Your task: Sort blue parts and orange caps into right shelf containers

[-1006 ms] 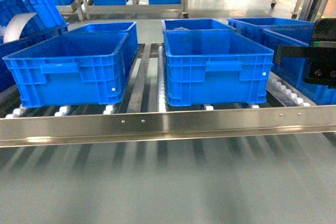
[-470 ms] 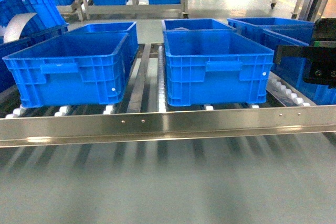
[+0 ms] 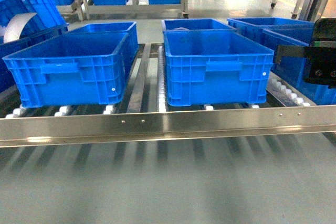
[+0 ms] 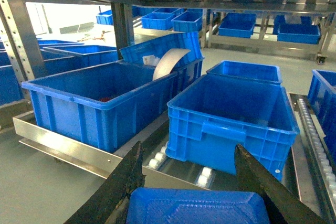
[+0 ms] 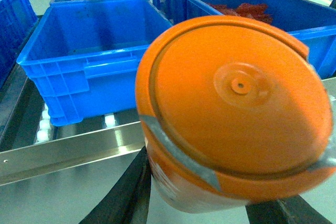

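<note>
In the left wrist view my left gripper (image 4: pixel 189 153) is shut on a blue part (image 4: pixel 194 205), a flat ridged piece held between its two black fingers (image 4: pixel 123 184). My right gripper (image 5: pixel 210 205) is shut on an orange cap (image 5: pixel 231 103), whose round top face fills most of the right wrist view. Its fingertips are hidden behind the cap. Blue containers stand on the roller shelf, one at the left (image 3: pixel 71 69) and one in the middle (image 3: pixel 218 66). The right arm's black body (image 3: pixel 317 61) shows at the right edge of the head view. The left gripper is out of the head view.
A steel rail (image 3: pixel 168 124) runs along the shelf's front edge, with white rollers under the crates. More blue crates (image 3: pixel 294 38) stand further right, and one of them (image 5: pixel 247 9) holds reddish pieces. A tilted crate with a curved white sheet (image 4: pixel 168 61) is at the left.
</note>
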{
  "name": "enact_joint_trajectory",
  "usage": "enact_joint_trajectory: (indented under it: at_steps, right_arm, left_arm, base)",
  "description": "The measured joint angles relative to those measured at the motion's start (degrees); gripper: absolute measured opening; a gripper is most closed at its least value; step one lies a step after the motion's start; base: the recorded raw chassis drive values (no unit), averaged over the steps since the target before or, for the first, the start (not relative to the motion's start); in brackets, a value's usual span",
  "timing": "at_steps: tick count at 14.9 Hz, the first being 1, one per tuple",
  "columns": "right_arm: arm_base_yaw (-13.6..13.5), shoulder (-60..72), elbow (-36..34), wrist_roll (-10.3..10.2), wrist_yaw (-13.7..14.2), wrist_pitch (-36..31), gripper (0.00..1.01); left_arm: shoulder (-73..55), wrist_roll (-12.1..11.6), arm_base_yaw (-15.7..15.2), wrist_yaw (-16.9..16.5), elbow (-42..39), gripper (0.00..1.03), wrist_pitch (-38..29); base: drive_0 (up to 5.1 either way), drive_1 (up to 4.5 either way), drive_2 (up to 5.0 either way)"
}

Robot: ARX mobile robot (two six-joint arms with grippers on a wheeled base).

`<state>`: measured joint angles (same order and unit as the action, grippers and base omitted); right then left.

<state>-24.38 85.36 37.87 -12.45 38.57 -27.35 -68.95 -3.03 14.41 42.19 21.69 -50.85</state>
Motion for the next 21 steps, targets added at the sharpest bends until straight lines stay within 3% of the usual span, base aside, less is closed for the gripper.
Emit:
enact_joint_trajectory:
  at_steps: [21]
  right_arm:
    - [0.0, 0.0, 0.0, 0.0, 0.0, 0.0, 0.41]
  left_arm:
    - [0.1, 0.0, 0.0, 0.0, 0.0, 0.41, 0.1]
  base:
    - [0.0, 0.0, 0.0]
